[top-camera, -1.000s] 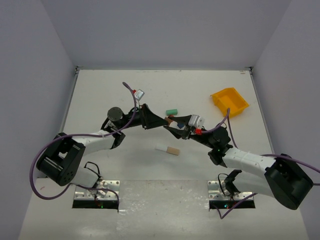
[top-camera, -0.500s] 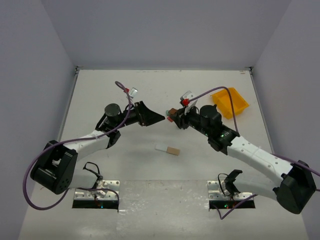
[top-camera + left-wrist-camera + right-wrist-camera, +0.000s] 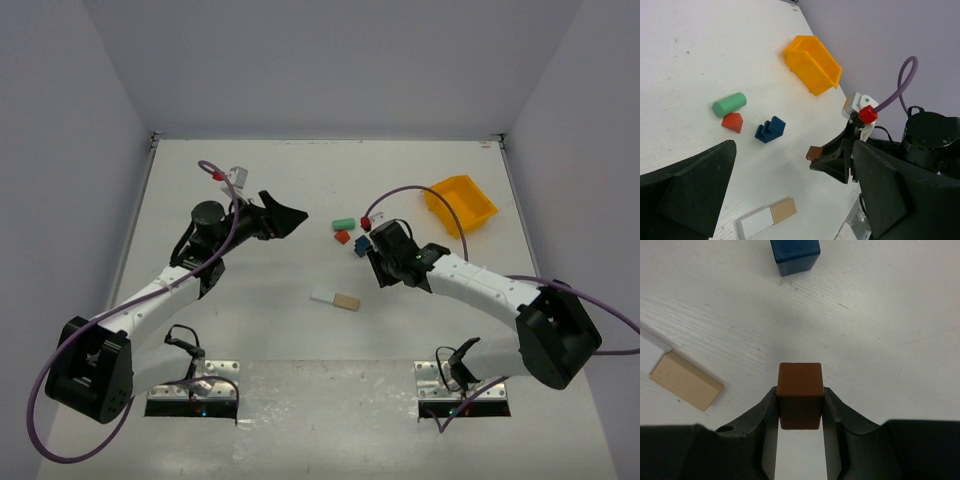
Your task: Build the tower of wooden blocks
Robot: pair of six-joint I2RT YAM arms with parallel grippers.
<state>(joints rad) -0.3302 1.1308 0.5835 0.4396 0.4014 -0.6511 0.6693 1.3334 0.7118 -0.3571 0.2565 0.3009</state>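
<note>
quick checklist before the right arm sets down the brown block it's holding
1. Grip: the brown block sits squarely between the jaws of the right end effector. ok.
2. Left end effector: open, holding nothing, and off to the side of the blocks. ok.
3. Likely base: the tan block lies flat with a bare top, and the white block is butted against its end. ok.
4. Clearance: the blue block lies just ahead of the held block. not ok for a move straight forward.
5. Height of the held block above the table: cannot tell.
</note>
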